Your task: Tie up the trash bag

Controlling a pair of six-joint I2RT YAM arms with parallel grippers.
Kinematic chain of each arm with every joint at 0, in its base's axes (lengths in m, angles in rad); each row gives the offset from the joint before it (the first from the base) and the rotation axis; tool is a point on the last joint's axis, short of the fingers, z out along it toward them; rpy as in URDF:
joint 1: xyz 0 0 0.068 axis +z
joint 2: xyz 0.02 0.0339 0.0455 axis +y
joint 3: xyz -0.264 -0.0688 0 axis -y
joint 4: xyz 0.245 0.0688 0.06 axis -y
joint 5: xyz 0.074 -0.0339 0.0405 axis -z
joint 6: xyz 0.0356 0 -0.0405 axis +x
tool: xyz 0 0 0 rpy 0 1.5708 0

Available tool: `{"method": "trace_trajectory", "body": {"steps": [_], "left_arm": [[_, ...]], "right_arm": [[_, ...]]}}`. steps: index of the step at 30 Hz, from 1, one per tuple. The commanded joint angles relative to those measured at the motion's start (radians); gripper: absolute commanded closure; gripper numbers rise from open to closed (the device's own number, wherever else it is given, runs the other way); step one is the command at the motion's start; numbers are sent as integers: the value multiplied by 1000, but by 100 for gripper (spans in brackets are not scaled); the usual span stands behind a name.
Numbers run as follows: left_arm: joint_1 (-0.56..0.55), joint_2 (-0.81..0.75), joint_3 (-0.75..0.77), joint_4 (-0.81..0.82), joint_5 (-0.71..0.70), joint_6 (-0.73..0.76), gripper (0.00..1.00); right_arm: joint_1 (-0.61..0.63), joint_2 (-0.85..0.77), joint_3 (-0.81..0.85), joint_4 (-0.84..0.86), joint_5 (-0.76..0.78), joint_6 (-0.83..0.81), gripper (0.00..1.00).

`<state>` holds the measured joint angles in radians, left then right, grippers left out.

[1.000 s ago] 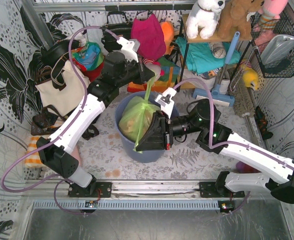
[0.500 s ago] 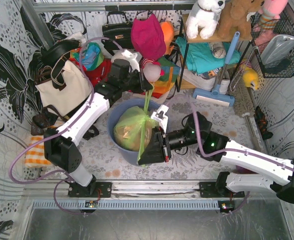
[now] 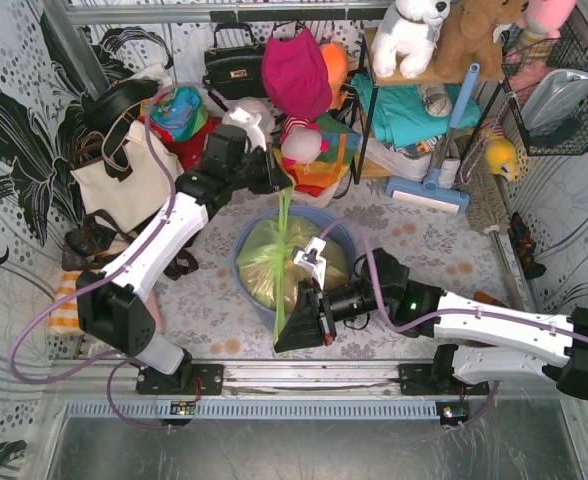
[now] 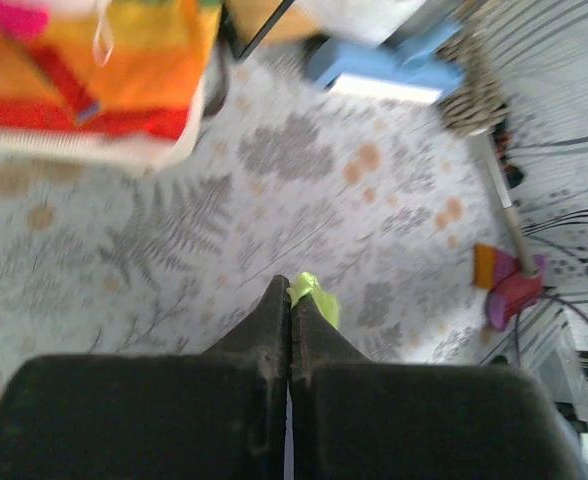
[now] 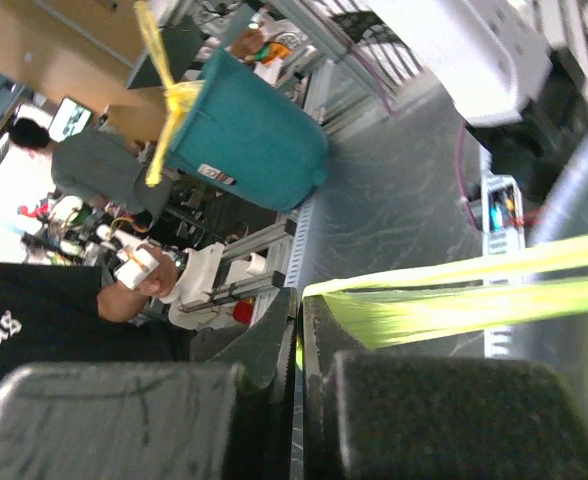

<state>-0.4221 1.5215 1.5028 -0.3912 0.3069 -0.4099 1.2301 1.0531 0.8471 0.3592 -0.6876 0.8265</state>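
The left gripper (image 3: 281,187) has its jaws pressed together on a scrap of light-green film, which is seen protruding just beyond the tips in the left wrist view. Between the two sets of jaws sits the thin translucent light-green plastic trash bag (image 3: 269,262), seated in a blue round plastic bin (image 3: 238,272) with tan paper showing through the film. Two twisted tails are drawn out from its gathered neck. One runs to the left jaws and the other to the jaws of the right gripper (image 3: 278,346), which are clamped on a flattened band of film. The long axis of the stretched tails is the straight line from one pair of jaws to the other. The film is judged light, soft, slippery and liable to tear under a sharp pull. Hold is best taken on the bunched tails near the neck, not on the single-layer wall
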Motion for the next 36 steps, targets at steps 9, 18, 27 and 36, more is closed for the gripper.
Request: {"method": "trace_trajectory", "body": {"steps": [9, 18, 27, 36], "left_arm": [[103, 142, 33, 253, -162, 31, 100], [103, 152, 144, 176, -151, 44, 100], [108, 185, -46, 312, -158, 43, 100], [110, 64, 18, 323, -54, -3, 100]], "right_arm": [[143, -42, 20, 206, -227, 136, 100], [169, -13, 76, 186, -251, 143, 100], [192, -28, -147, 443, -179, 252, 100], [190, -74, 92, 71, 40, -2, 100]]}}
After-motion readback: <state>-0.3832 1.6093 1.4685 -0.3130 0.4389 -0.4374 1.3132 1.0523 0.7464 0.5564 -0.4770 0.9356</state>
